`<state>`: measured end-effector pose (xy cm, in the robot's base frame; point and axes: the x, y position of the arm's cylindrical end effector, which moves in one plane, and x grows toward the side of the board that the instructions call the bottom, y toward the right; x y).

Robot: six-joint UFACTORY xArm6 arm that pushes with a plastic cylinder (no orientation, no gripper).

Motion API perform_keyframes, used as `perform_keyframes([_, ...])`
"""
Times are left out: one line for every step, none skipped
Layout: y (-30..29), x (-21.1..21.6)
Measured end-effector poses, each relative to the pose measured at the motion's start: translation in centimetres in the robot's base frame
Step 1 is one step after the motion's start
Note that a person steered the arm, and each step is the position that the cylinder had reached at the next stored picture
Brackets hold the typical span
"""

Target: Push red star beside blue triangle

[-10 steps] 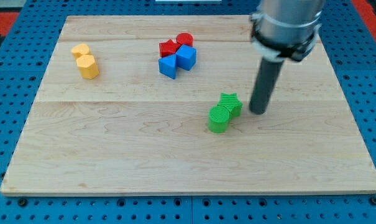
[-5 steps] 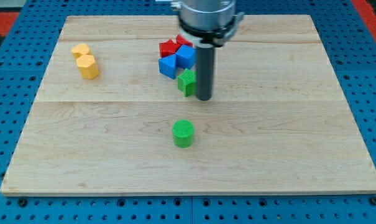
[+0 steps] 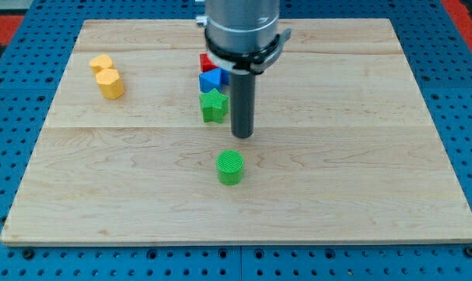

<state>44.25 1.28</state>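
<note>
My tip [image 3: 241,135] rests on the board just right of and slightly below the green star [image 3: 213,105]. Above the green star sits a blue block [image 3: 210,79], which looks like the blue triangle. A red block [image 3: 205,62], likely the red star, shows only as a sliver above it. The arm's body hides the rest of the red and blue cluster.
A green cylinder [image 3: 230,167] stands below my tip near the board's middle. Two yellow blocks [image 3: 106,76] sit together at the upper left. The wooden board [image 3: 376,195] lies on a blue pegboard.
My tip swept left from the board's right side, pushing the green star up and left against the blue blocks. The green cylinder slid left and then stayed put.
</note>
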Motion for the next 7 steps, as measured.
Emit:
perform_keyframes([-2.6, -1.6])
perform_keyframes([-11.0, -2.4])
perform_keyframes([-13.2, -3.6])
perform_keyframes([-10.5, -5.4])
perform_keyframes([-11.6, -2.3])
perform_keyframes([-10.7, -1.1])
perform_keyframes([-10.1, -4.7])
